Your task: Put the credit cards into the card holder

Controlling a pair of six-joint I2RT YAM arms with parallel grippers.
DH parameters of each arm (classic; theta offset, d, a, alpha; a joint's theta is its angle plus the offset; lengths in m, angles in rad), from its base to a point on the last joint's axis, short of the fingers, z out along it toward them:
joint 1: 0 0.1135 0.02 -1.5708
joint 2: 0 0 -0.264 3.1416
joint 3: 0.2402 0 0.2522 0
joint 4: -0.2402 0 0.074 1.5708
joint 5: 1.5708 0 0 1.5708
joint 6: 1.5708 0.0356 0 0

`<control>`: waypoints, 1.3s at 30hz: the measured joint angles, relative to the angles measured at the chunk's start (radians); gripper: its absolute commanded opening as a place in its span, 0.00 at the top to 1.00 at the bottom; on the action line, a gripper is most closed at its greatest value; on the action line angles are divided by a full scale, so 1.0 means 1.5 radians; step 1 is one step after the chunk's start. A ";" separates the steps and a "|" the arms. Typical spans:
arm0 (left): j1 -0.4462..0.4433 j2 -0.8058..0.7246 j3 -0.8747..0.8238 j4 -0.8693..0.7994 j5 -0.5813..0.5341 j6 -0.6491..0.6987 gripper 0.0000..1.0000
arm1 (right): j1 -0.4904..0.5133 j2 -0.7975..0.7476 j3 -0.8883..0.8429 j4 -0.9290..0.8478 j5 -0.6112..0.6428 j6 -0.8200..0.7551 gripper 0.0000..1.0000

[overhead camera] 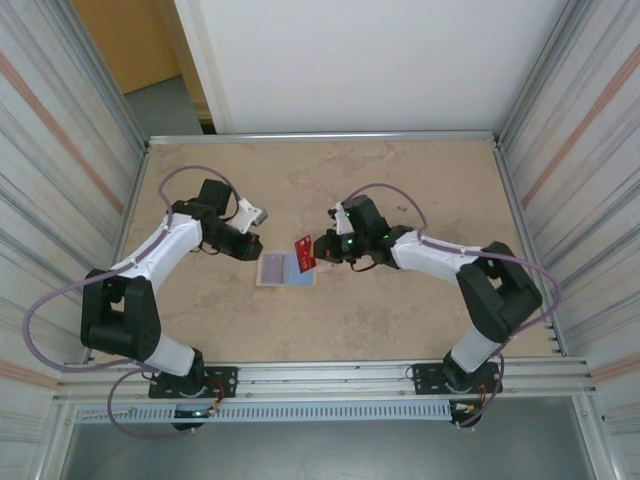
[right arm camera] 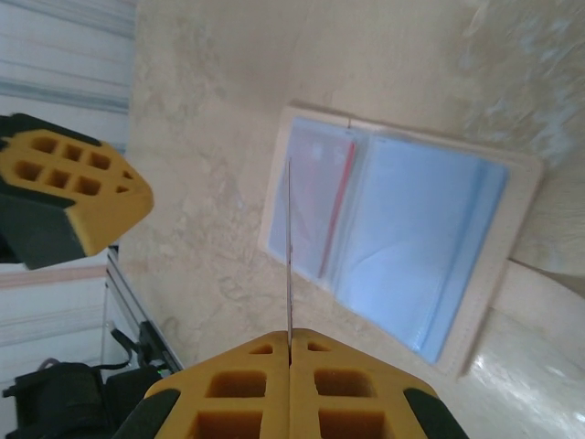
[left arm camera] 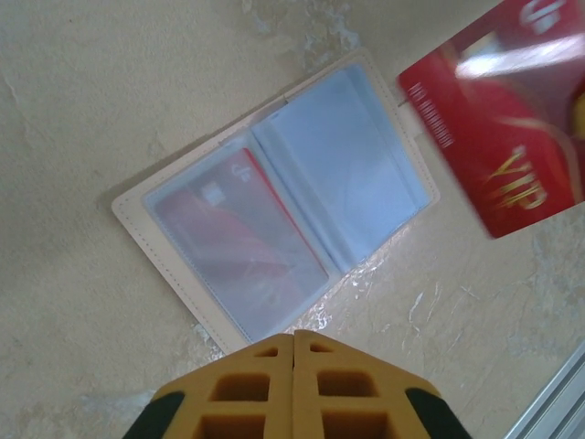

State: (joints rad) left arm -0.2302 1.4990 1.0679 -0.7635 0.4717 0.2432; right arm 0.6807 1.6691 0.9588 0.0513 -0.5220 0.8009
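Left end effector point(left arm camera: 292, 346) hangs low over the table point(left arm camera: 82, 91), yellow fingers pressed together with nothing between them, its tip pointing at the near edge of the card holder point(left arm camera: 155, 238). The beige holder lies open and flat on the table between the two arms. Its left clear sleeve already holds one red credit card point(left arm camera: 233, 247), and the empty pocket point(left arm camera: 343, 169) sits beside it across the fold. Just right of the holder and above it hangs the red VIP card point(left arm camera: 512, 128), in the air and touching nothing on the table. It is pinched by one long side in the right end effector point(right arm camera: 290, 340), whose fingers are clamped on it. From that wrist the card shows edge-on as a thin line, over the filled side rather than the free one.

To my eye the step in hand is feeding this second card into the empty pocket. Doing it well means shifting the card toward that pocket and laying it nearly flat. One corner should go under the film first, then the card slides in slowly. I cannot tell which edge of the pocket is open, so that needs checking. The holder looks light and may skid, so the closed left end effector could pin its beige rim.
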 measured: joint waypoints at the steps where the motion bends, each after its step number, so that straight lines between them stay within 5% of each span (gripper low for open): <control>1: 0.000 0.008 0.000 0.003 0.000 0.000 1.00 | 0.005 0.021 0.001 0.016 -0.002 0.009 1.00; 18: -0.010 0.197 0.039 -0.005 -0.006 0.000 1.00 | 0.025 0.125 0.033 0.091 -0.024 0.072 1.00; 39: -0.011 0.231 0.047 -0.012 -0.033 0.001 1.00 | 0.034 0.137 0.001 0.111 -0.034 0.080 1.00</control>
State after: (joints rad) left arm -0.2462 1.8450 1.1389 -0.7822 0.4229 0.2440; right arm 0.7322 1.8751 0.9600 0.2173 -0.5732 0.9207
